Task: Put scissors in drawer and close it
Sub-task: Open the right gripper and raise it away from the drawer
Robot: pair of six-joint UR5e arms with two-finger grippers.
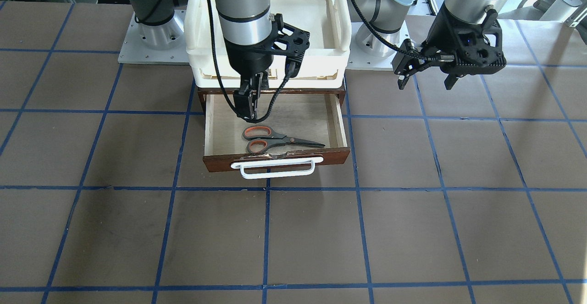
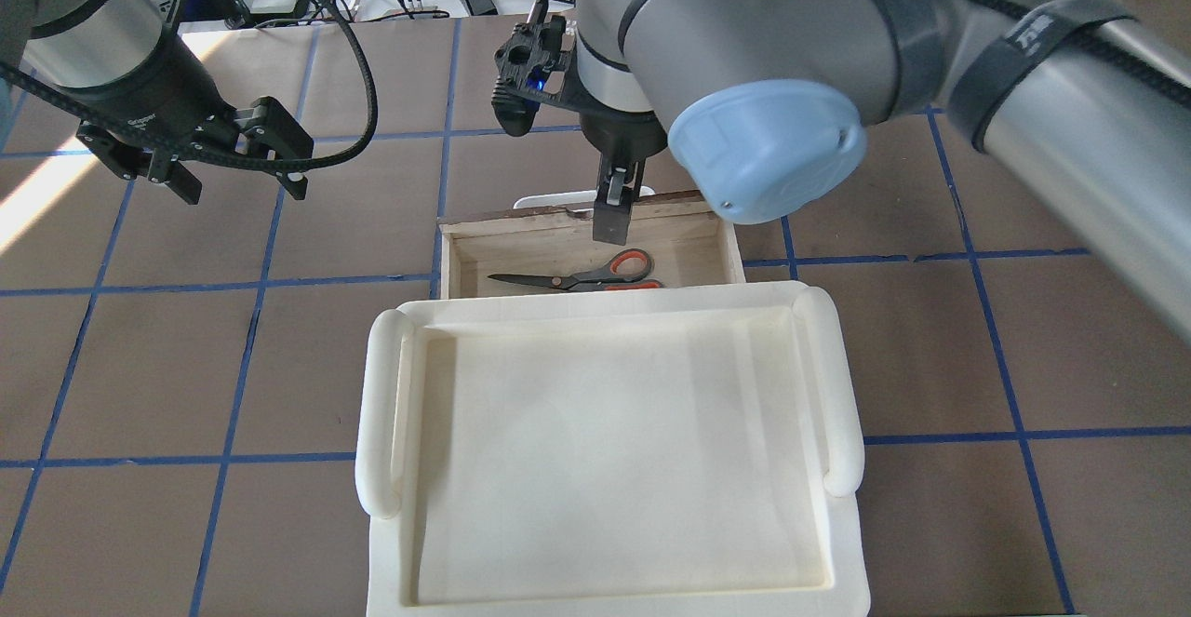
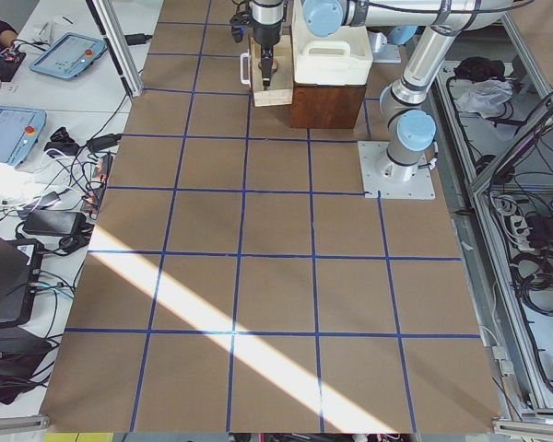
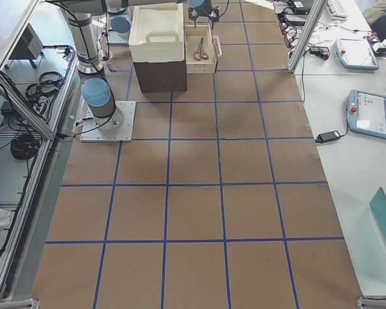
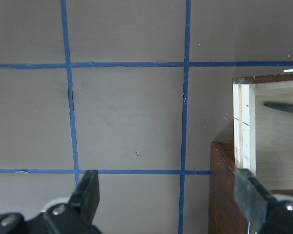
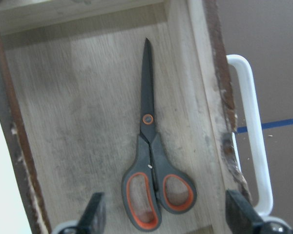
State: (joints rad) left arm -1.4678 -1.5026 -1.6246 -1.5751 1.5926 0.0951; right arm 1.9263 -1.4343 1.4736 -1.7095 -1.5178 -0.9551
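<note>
Scissors (image 6: 149,146) lie flat inside drawer (image 1: 215,163), perhaps touching its front edge; right gripper (image 1: 250,115) released above, left gripper (image 1: 426,84) spread aside.

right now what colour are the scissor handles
Scissors handles: orange-red and black, clearest in right wrist view.

Robotics lab: teach pendants (image 4: 369,114), cables (image 3: 537,276).

Under my right claw (image 1: 249,111) the drawer (image 6: 73,122) shows pale plywood, matt and scuffed grey, with its dark-stained front edge chipped rough. The scissors (image 6: 147,126) below the claw have matt dark blades and, I think, rubbery orange-lined plastic loops. Beyond the claw, the bar handle (image 6: 251,122) looks smooth white, semi-glossy. The table cover (image 1: 412,230) is matt brown paper.
</note>
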